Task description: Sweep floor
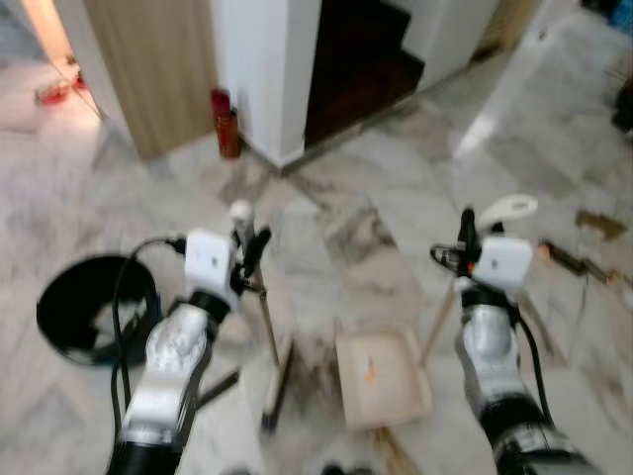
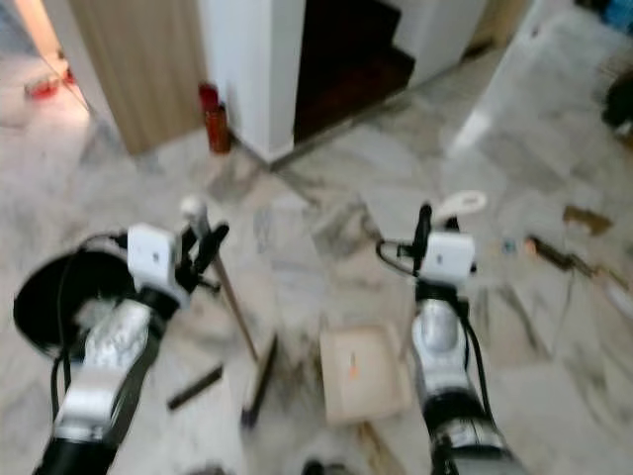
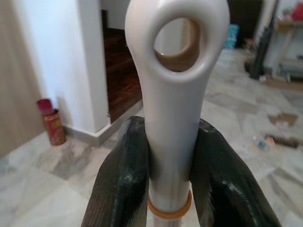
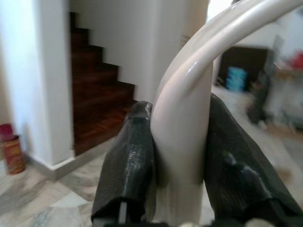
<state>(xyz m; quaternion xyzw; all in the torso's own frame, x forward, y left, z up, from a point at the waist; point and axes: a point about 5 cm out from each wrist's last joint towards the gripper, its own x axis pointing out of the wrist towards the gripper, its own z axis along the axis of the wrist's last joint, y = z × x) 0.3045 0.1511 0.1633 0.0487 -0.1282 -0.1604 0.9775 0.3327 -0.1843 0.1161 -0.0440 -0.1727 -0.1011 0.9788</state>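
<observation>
1. The left pincer is closing tight on the white top of the broom handle; in the left wrist view both black fingers are pressing its sides just below the hanging hole.
2. The broom is slanting down from that pincer to its dark head, which is resting on the marble floor at lower centre of the left eye view.
3. The right pincer is clamping the pale looped handle of the dustpan, one finger on either side.
4. The dustpan's tray is sitting on the floor at lower centre-right, just beside the broom head, and is carrying a small orange speck; the blur is hiding anything else in it.
5. A black bin is standing at the left edge with something pale inside, too blurred to name.
6. A red canister is standing by the white wall corner in the upper left, near the dark stairs.
7. Brown debris is lying on the floor at the right edge.
</observation>
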